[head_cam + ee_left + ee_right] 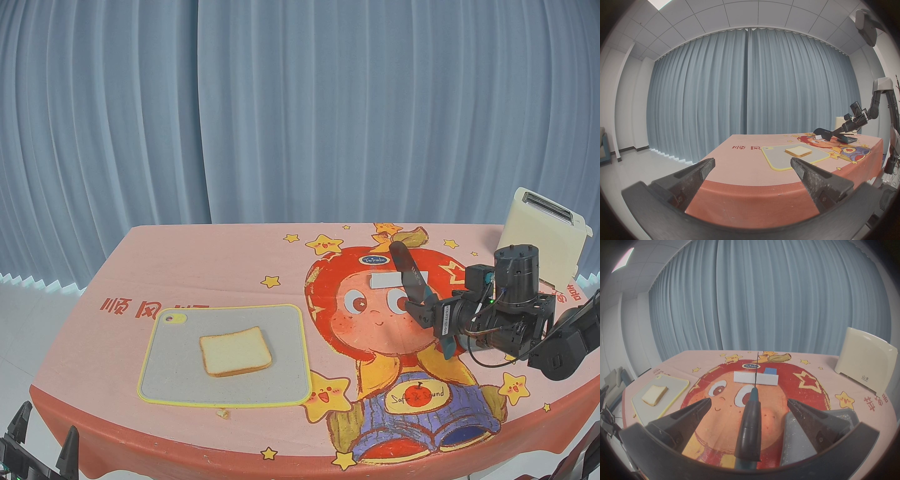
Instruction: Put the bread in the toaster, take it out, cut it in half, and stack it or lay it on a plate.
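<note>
R jaws open around knife [409, 272], bread [235, 351] well apart.

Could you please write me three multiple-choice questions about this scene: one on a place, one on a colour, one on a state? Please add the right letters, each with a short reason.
1. Where does the bread lie?
A. on the floor
B. on the cutting board
C. on a plate

2. What colour is the rim of the cutting board?
A. yellow
B. blue
C. black

3. In what state is the left gripper?
A. open, with nothing in it
B. shut on the bread
C. shut on a spoon

Answers:
1 B: the slice lies flat on the grey board.
2 A: a yellow edge runs all around the grey surface.
3 A: in the left wrist view its fingers stand wide apart, with nothing between them.
</note>
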`<state>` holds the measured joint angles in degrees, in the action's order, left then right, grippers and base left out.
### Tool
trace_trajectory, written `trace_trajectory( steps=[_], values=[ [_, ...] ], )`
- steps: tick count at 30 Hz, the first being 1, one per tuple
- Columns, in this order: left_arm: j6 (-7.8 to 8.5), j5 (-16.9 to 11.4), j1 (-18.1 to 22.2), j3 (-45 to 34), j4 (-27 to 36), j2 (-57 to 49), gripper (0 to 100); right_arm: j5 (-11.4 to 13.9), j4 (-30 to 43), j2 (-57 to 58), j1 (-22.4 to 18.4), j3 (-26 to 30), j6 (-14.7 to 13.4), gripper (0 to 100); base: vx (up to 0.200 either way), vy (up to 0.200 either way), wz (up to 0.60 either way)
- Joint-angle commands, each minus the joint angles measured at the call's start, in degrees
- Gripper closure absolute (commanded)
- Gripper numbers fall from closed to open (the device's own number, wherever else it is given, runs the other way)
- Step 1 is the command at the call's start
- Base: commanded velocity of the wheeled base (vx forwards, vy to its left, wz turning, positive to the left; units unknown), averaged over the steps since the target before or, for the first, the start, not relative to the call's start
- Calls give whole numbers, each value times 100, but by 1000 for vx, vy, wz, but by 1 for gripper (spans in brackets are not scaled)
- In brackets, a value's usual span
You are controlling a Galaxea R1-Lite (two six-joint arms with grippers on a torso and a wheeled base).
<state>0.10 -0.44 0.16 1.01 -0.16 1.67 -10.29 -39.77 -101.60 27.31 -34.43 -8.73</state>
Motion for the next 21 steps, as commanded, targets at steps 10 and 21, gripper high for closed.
trace_trajectory(
  steps=[10,21],
  values=[
    [-1,0,2,-101,-2,9,0,-8,-14,-238,-6,15,3,0,0,0,0],
    [-10,0,2,-101,-2,9,0,-61,-5,-247,11,24,-6,100,0,0,0]
  ],
)
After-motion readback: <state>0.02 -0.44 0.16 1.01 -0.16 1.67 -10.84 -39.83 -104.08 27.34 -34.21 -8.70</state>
